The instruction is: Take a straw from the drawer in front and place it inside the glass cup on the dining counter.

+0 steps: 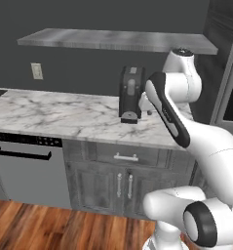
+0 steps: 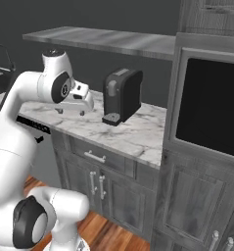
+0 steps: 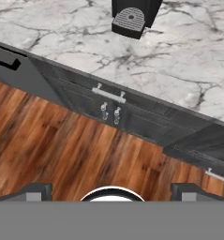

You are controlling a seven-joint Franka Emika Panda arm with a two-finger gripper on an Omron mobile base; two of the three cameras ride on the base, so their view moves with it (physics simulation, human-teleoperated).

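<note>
The grey drawer [image 1: 126, 155] sits shut under the marble worktop, and its small silver bar handle [image 3: 108, 95] lies near the middle of the hand view. With the drawer shut, the straw is hidden. My gripper [image 2: 71, 112] hangs open above the worktop's front edge, left of the drawer [image 2: 96, 156] in the right base view. Its two fingertips [image 3: 38, 190] stand wide apart with nothing between them. The hand looks down past the counter edge at the drawer front and the floor. The glass cup and the dining counter are out of view.
A black coffee machine [image 1: 131, 95] stands on the marble worktop [image 1: 64, 117] behind the drawer. A dishwasher panel with a long black handle [image 1: 23, 154] is to the left. Two cabinet doors [image 1: 124, 185] sit below the drawer. A tall unit with a dark oven [image 2: 211, 108] rises on the right.
</note>
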